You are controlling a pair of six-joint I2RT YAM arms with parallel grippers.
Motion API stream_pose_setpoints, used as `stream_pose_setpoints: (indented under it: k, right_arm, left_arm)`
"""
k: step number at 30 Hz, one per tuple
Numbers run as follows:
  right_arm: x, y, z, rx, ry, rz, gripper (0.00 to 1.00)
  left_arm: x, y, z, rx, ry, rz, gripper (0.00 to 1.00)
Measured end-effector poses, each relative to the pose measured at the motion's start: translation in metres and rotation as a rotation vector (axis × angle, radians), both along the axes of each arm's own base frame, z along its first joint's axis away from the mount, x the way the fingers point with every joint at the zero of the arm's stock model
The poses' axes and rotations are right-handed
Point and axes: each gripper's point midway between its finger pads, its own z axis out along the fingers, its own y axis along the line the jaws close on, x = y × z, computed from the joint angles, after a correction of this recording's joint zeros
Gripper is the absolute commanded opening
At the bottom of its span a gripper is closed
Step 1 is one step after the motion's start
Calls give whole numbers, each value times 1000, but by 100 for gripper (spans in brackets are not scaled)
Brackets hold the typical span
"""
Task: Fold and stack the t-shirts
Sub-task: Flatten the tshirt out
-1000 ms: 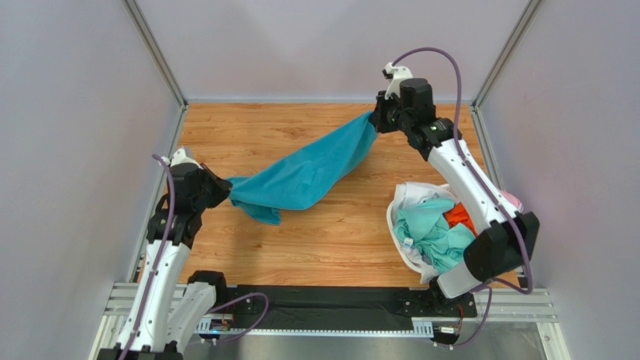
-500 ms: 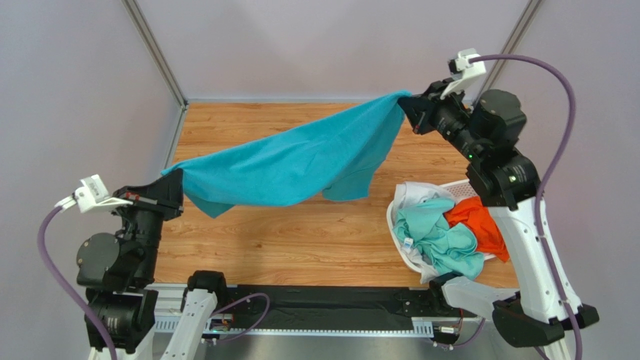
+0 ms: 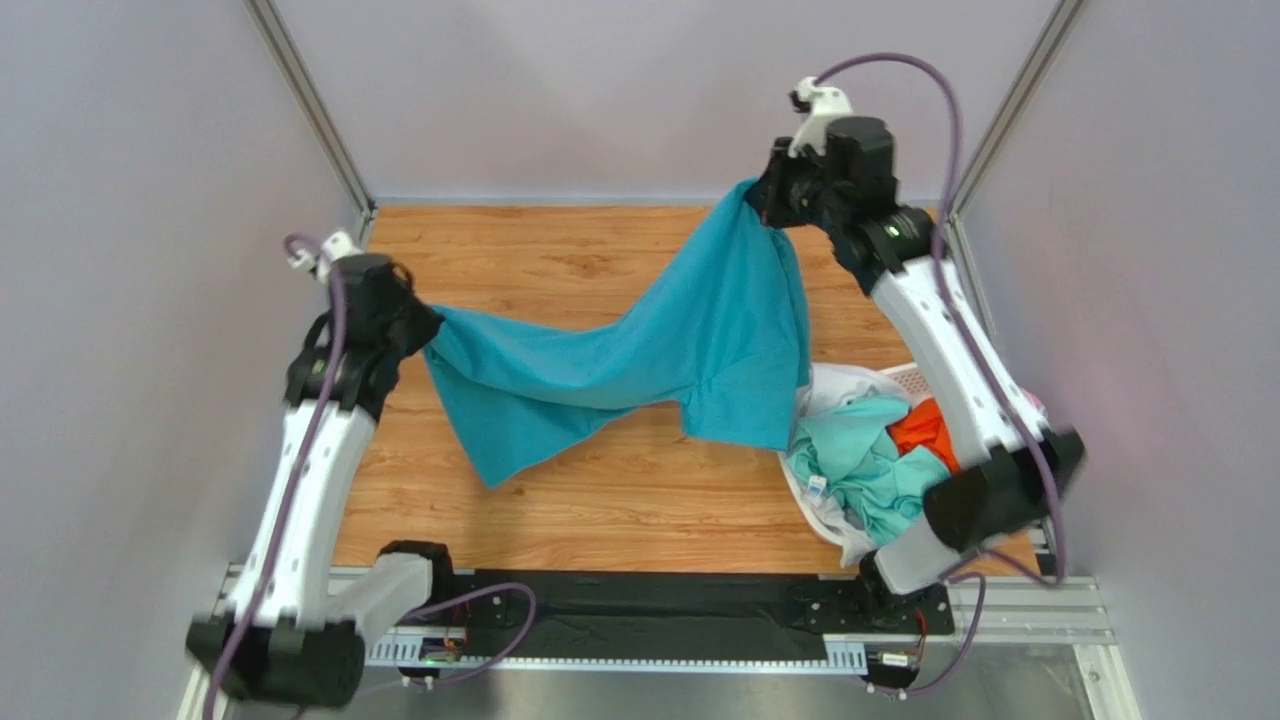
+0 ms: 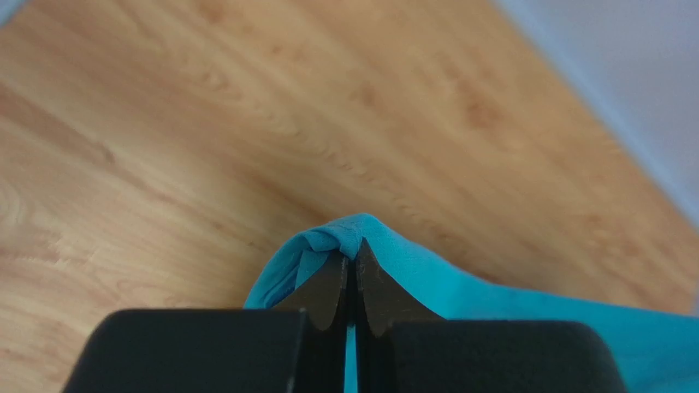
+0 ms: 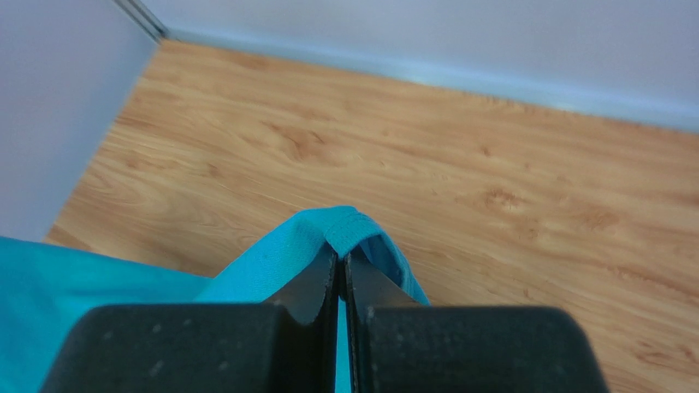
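Above the wooden surface (image 3: 526, 248), the deep teal-blue t-shirt (image 3: 646, 353) hangs stretched from the left side to the far right, lifted along most of its span. The left tool (image 4: 353, 260) is closed on a bunched fold of the shirt's edge at the left side of the surface; the wrist view shows its two fingers pressed together with cloth pinched between them. The right tool (image 5: 340, 260) is likewise closed on a hem of the same shirt, near the far right corner (the cloth loops over the fingertips). From the right grip the fabric drops in a broad panel, its lower corner hanging just beside the white laundry basket (image 3: 787, 443). From the left grip a second corner droops toward the near-left part of the surface. Whether either corner touches the wood cannot be determined. The basket sits at the near right and holds a mint green t-shirt (image 3: 864, 458), an orange t-shirt (image 3: 920, 428) and a white t-shirt (image 3: 831, 387) in a loose, unfolded heap.
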Motion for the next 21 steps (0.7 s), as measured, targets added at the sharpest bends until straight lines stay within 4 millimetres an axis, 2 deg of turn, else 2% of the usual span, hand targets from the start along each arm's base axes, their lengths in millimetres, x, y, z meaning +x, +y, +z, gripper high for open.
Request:
stream_pose_setpoints:
  k: [1, 2, 3, 4, 6, 7, 9, 10, 12, 16, 18, 21]
  right_arm:
    - [28, 4, -33, -22, 74, -13, 17]
    - [49, 7, -59, -36, 125, -21, 30]
    - [72, 9, -97, -59, 202, -36, 43]
    - [90, 10, -127, -80, 264, -48, 67]
    - [119, 10, -192, -130, 386, -66, 82]
    - [123, 9, -220, -158, 445, -71, 100]
    - [118, 1, -263, -210, 555, -90, 100]
    - [112, -3, -274, -232, 596, -96, 100]
    - [103, -9, -279, -256, 625, -113, 100]
    - [80, -19, -251, -254, 587, -132, 100]
    - [59, -24, -231, -240, 560, -131, 100]
    - [26, -27, -206, -210, 510, -115, 100]
  left_arm:
    - [16, 1, -32, 9, 110, 14, 33]
    - [31, 2, -66, 23, 222, 22, 52]
    - [39, 3, -94, 28, 314, 30, 67]
    - [45, 4, -124, 38, 420, 35, 99]
    - [50, 5, -172, 42, 583, 50, 100]
    - [49, 6, -191, 48, 656, 53, 100]
    - [44, 7, -209, 55, 729, 58, 100]
    - [41, 8, -212, 56, 747, 59, 100]
    - [38, 9, -208, 58, 747, 62, 100]
    - [31, 6, -199, 42, 701, 49, 100]
    - [17, 0, -204, 16, 694, 18, 100]
    - [-16, -15, -221, -44, 725, -58, 100]
